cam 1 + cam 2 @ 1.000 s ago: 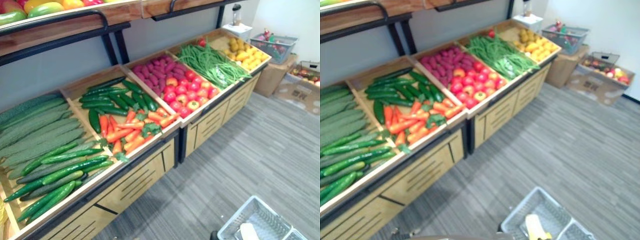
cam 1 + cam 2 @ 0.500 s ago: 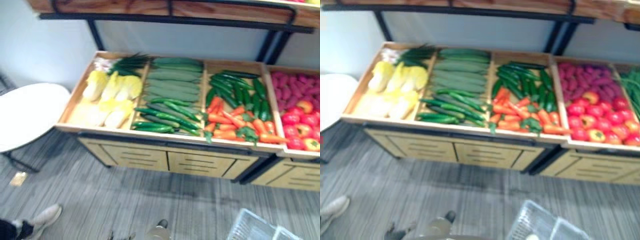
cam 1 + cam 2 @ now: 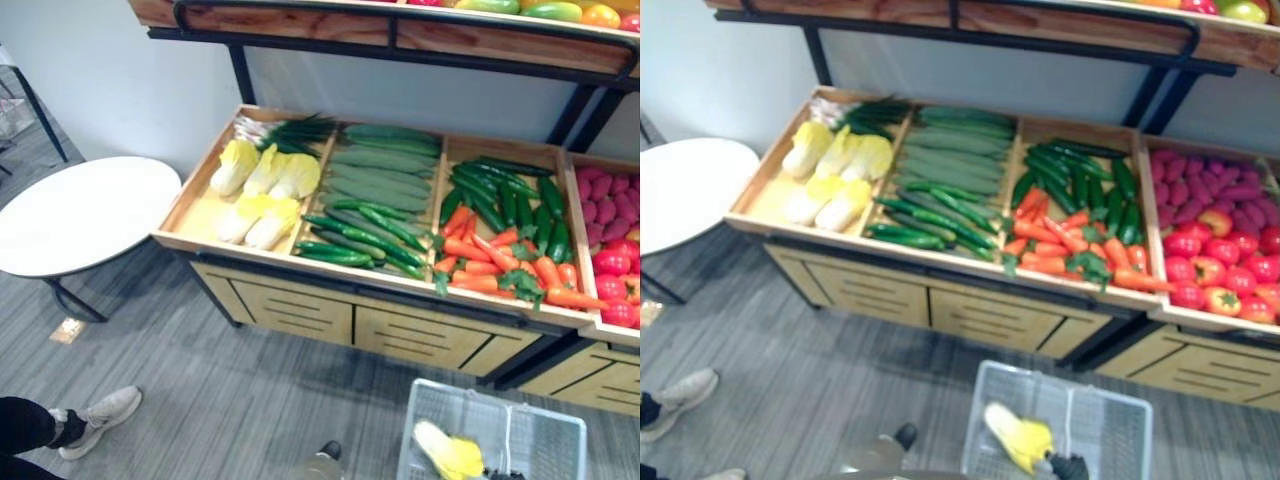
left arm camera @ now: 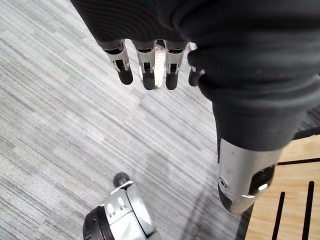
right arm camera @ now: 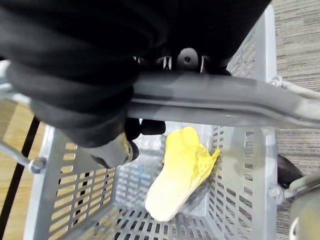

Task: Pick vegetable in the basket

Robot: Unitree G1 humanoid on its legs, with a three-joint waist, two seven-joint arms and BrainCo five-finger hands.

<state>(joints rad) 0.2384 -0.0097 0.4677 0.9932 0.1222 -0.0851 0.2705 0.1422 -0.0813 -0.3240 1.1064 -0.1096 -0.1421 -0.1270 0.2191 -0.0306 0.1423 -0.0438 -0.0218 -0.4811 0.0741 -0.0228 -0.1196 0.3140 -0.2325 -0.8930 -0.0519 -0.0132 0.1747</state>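
Yellow cabbage (image 5: 180,175) already lies in the grey basket (image 5: 65,200), just under my right hand (image 5: 112,150), which curls round its handle (image 5: 225,107). Left hand (image 4: 145,65) hangs loose-fingered, empty. I judge one pick done.

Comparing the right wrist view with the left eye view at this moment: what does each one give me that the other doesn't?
The right wrist view adds the grip: the right hand is curled round the grey bar handle.

The left eye view adds the surroundings: the wooden produce stand with pale yellow cabbages, green cucumbers and orange carrots, a round white table and a person's light shoe.

Both show the grey perforated basket with one yellow-white cabbage head lying inside.
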